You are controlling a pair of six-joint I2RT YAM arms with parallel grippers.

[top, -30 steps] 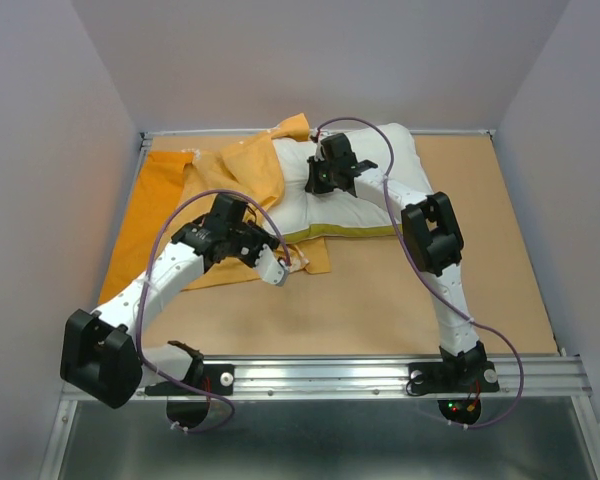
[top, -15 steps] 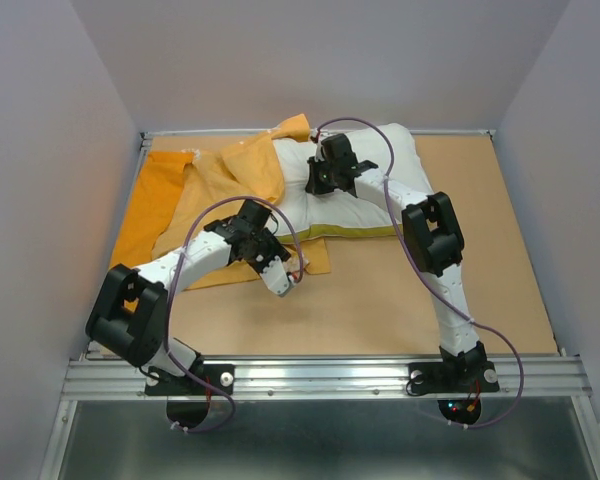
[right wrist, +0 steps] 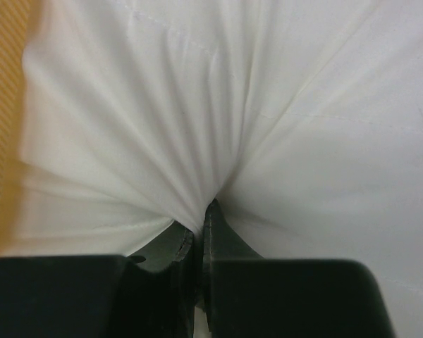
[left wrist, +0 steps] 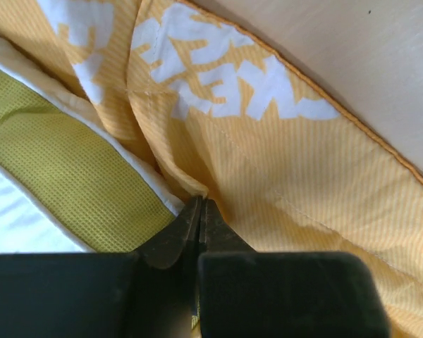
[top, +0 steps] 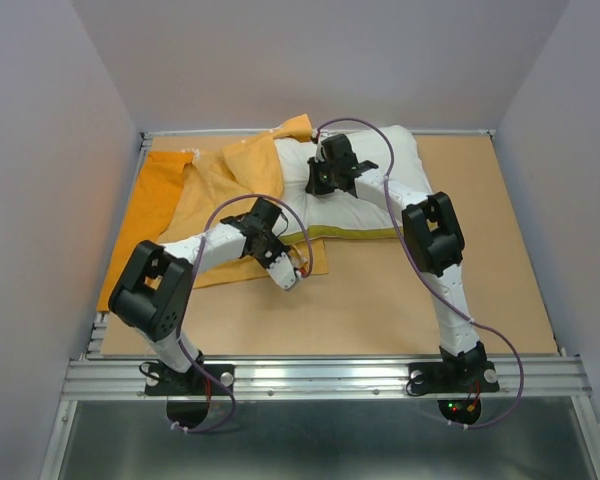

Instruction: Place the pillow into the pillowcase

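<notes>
The white pillow [top: 365,185] lies at the back of the table, its yellow-green band [top: 355,232] along the near edge. The orange-yellow pillowcase [top: 205,190] spreads to its left and covers the pillow's left end. My left gripper [top: 300,270] is shut on a fold of the pillowcase's near edge, seen in the left wrist view [left wrist: 201,202] beside the white print [left wrist: 225,91] and the pillow's band [left wrist: 63,169]. My right gripper [top: 314,184] is shut on bunched white pillow fabric [right wrist: 289,105], with its jaws closed [right wrist: 201,222] in the right wrist view.
The brown table [top: 400,300] is walled by grey panels on three sides, with a metal rail [top: 320,375] at the near edge. Purple cables loop over both arms. Bare table shows in the left wrist view [left wrist: 381,70].
My left arm's elbow has swung in from the far left toward the centre. Its gripper moved slightly right and has closed, now pinching the pillowcase edge. The right arm has not moved.
</notes>
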